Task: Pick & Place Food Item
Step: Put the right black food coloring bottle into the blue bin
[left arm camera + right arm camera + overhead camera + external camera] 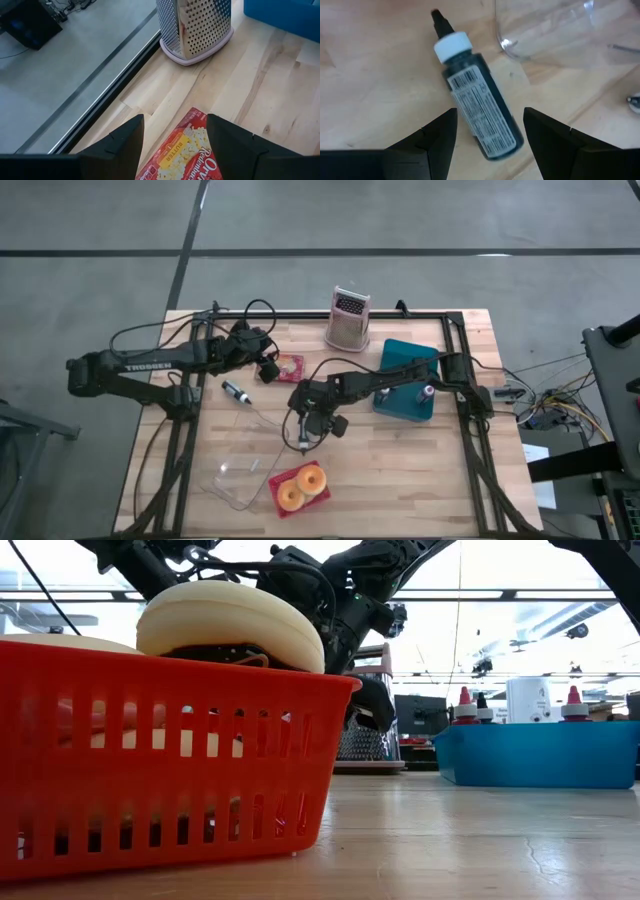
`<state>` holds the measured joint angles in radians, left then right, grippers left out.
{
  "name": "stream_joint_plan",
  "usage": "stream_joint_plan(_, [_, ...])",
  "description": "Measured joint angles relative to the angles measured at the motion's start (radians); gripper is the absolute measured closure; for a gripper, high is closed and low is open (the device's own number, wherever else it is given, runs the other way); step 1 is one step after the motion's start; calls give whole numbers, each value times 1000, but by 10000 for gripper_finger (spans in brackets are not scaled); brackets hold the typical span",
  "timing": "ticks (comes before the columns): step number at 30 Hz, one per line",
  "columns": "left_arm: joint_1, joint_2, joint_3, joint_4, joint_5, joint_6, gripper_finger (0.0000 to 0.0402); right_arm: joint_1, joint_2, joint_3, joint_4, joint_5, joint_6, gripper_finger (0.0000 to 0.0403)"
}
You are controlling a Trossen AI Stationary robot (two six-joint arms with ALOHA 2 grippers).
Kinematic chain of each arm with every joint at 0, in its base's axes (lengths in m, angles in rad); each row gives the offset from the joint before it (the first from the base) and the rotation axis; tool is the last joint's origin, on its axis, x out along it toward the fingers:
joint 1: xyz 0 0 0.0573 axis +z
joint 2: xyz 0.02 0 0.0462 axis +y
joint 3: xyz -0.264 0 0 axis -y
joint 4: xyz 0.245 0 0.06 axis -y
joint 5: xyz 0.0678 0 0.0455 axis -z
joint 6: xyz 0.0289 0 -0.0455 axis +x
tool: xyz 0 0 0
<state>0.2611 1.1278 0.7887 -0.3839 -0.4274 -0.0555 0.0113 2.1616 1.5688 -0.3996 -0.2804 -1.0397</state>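
Left gripper (175,145) is parked over the back-left of the table (420,470), fingers spread with nothing between them. Directly below it a red popcorn packet (182,150) is seen lying flat on the wood; the fingers are not touching the packet.

Right gripper (490,142) is positioned mid-table, jaws wide apart, nothing gripped. In the right wrist view a dark food-colouring bottle (477,112) with a white collar and black tip is seen lying on its side between the fingers, but the high view shows a bottle well to the left of that gripper, so it cannot be told whether they are in contact.

Surroundings:
- A metal box grater (348,318) is stood upright on a pink base at the back edge, just beyond the packet.
- A blue bin (405,380) is placed at the right, holding small bottles with red and dark caps; the right arm is stretched across it.
- A clear plastic container (240,480) is lying front-left, its rim close to the bottle in the right wrist view.
- A red slotted basket (300,488) is set at the front, with two pale donuts (300,486) inside.
- In the low view the basket fills the foreground and blocks most of the table behind it.
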Motion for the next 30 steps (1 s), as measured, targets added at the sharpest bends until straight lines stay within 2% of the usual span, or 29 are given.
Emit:
stream_joint_plan(7, [0, 0, 0, 8, 0, 0, 184, 7, 54, 32, 7, -12, 1, 179])
stream_joint_plan(16, [0, 0, -1, 10, 0, 9, 184, 5, 181, 235, -196, -12, 22, 186])
stream_joint_plan(22, [0, 0, -3, 10, 0, 13, 184, 6, 191, 285, -252, -2, 90, 229])
stream_joint_plan(27, [0, 0, -6, 9, 0, 16, 184, 6, 185, 282, -283, 31, 155, 284])
stream_joint_plan(30, [0, 0, -7, 9, 0, 16, 184, 6, 179, 271, -327, 40, 206, 304])
